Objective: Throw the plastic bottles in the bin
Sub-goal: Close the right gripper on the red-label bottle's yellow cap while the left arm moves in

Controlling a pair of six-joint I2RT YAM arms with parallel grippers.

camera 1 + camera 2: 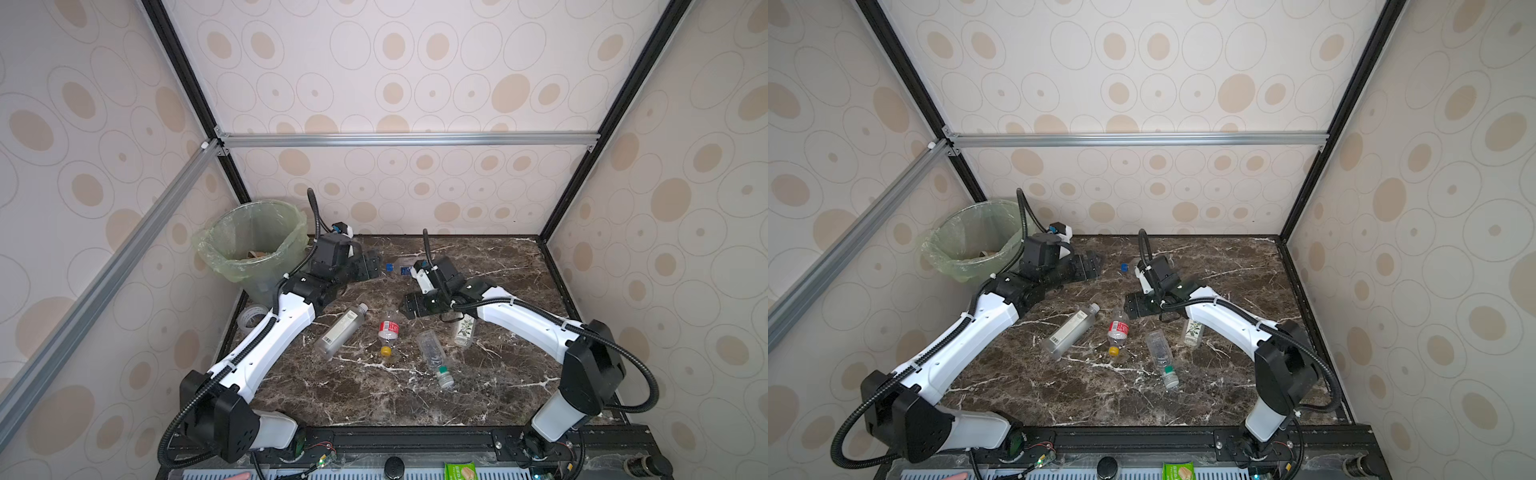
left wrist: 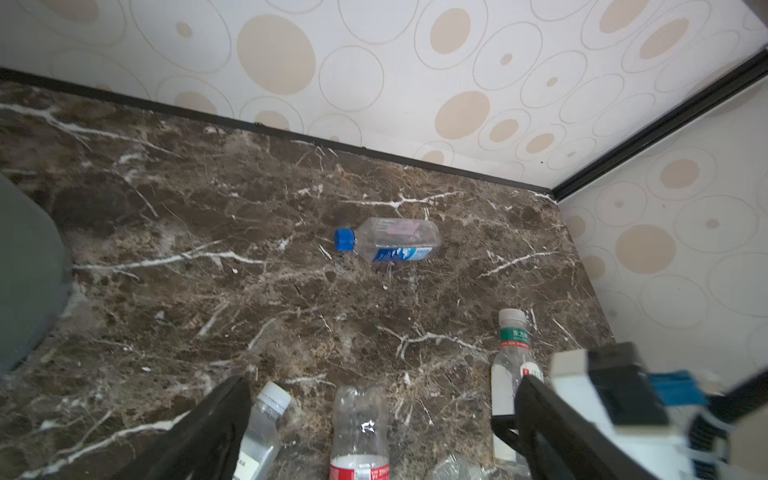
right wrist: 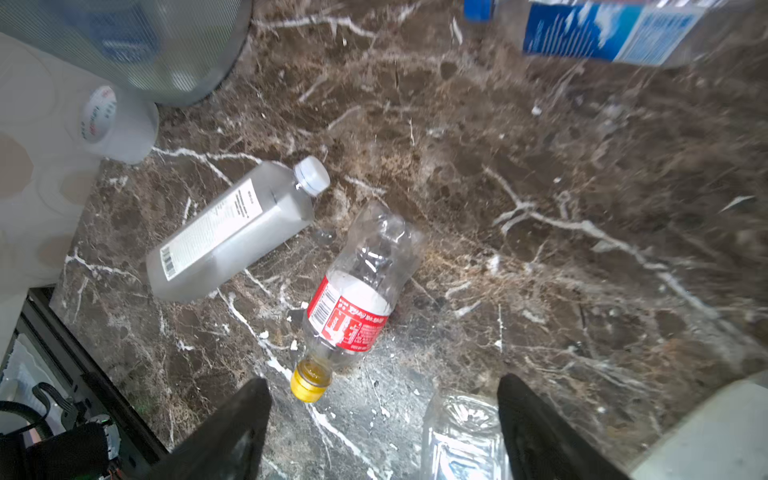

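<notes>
Lying loose on the dark marbled tabletop [image 1: 374, 399] are five plastic bottles [image 1: 1118, 330], none of them in a grip. Towards the middle, a white-labelled bottle [image 1: 340, 330] with a pale cap lies just left of a red-labelled bottle [image 1: 388, 330] with a yellow cap. Right of those is a clear bottle [image 1: 432, 355] with a green-and-white cap, and a leaf-printed bottle [image 1: 464, 330] pokes out from under the right arm. A blue-capped bottle [image 2: 388, 240] lies on its side further back, between the two wrists. The bin [image 1: 226, 266], lined with a pale green bag, stands in the far left corner, with a roll of clear tape [image 1: 251, 316] on the table just on its near side. The left gripper [image 1: 372, 266] hovers to the right of the bin, jaws spread wide and empty. The right gripper [image 1: 409, 306] hangs just right of the red-labelled bottle's far end, jaws well apart, clasping nothing
</notes>
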